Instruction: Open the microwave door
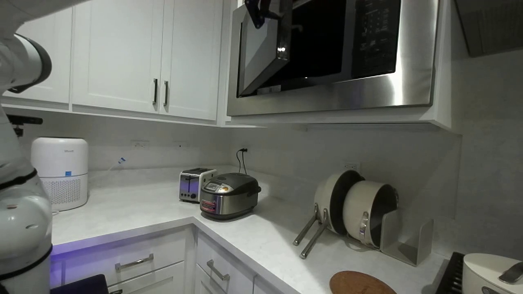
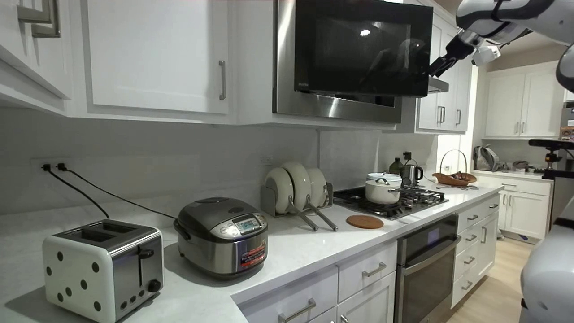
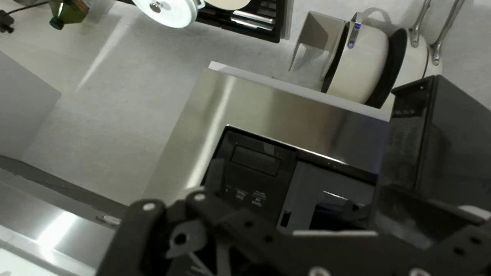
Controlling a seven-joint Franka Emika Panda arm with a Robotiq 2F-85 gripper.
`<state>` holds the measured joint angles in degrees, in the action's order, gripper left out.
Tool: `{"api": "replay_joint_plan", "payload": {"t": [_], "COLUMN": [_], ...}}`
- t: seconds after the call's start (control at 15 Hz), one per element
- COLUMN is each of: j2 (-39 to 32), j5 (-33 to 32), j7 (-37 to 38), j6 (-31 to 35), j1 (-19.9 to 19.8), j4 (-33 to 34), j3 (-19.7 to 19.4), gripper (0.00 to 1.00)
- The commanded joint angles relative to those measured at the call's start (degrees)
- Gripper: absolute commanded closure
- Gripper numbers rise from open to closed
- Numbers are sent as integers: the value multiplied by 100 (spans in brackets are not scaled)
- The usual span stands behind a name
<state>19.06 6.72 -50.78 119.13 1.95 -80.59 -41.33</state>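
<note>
White wall cabinets (image 1: 118,53) ran above a pale counter (image 1: 139,196) as the microwave door (image 2: 358,58), wide and faced in dark glass, stood partly open, one side set against the microwave (image 1: 335,96) and its free edge (image 1: 284,41) swung outward. The door's long axis ran level between those two sides, and the gripper (image 2: 435,71) was at the free end, below mid-height in an exterior view, where nearly the whole door lay to the left of the jaws. The jaws were spread wide, but whether they touched the edge could not be told. A single arm (image 2: 515,20) reached in from beyond that edge. The job looked well under way; the next move appeared to call for carrying the edge farther out, with a slip off it the likeliest trouble. In the wrist view, the control panel (image 3: 249,180) showed just beyond the gripper. Below, pans (image 1: 355,204) stood on edge in a grey rack (image 1: 425,239), between a rice cooker (image 1: 229,200) and a cream pot (image 2: 382,192) on the cooktop (image 2: 419,199).
</note>
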Motion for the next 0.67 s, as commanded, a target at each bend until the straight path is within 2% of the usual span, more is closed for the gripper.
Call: {"api": "replay_joint_plan", "payload": {"t": [0.0, 0.6], "j2": [-171, -372], "j5": [412, 574], "j7": [-112, -100], "j6": [-585, -1294], "j1": [13, -79], "j4": [231, 706], "j3": [175, 91], "gripper": [0, 0]}}
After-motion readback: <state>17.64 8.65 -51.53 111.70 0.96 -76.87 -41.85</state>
